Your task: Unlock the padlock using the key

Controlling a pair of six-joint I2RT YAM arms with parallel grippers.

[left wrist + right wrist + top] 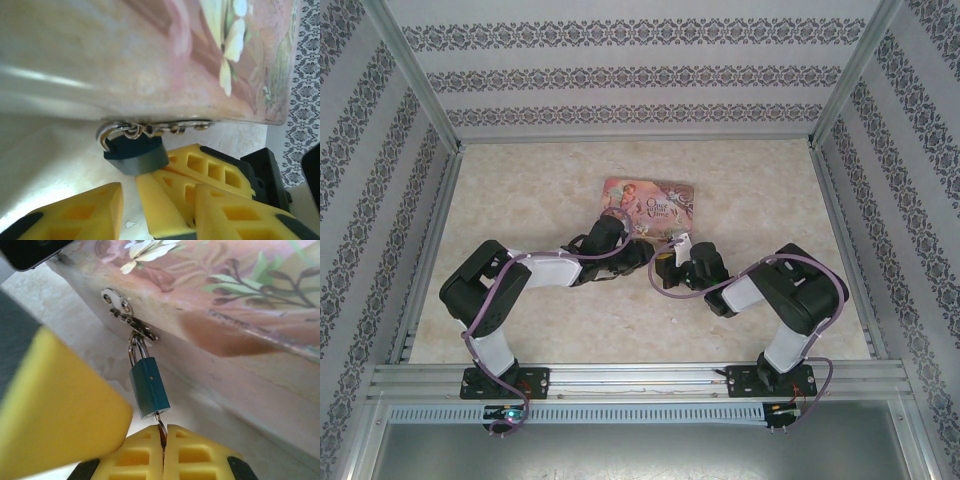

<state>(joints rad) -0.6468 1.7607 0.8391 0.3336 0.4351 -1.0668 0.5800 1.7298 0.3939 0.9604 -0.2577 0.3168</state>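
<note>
The left claw [642, 255] stands parted at the pink tin's [225, 305] near wall, gripping nothing, one finger just beside the padlock [149, 387]. The padlock hangs from the tin's hasp [132, 325], its long axis pointing away from the tin toward the nearer right claw [162, 434]. That claw is clamped on the key [160, 423], blade meeting the padlock's underside. Bare bench [520, 200] lies open behind it.

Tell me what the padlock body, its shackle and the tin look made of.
Padlock body: teal, matte, likely painted metal or a plastic shell; no glare. Shackle: bare polished metal, bright glints. Tin: seemingly printed sheet metal, soft sheen over the floral picture.
</note>
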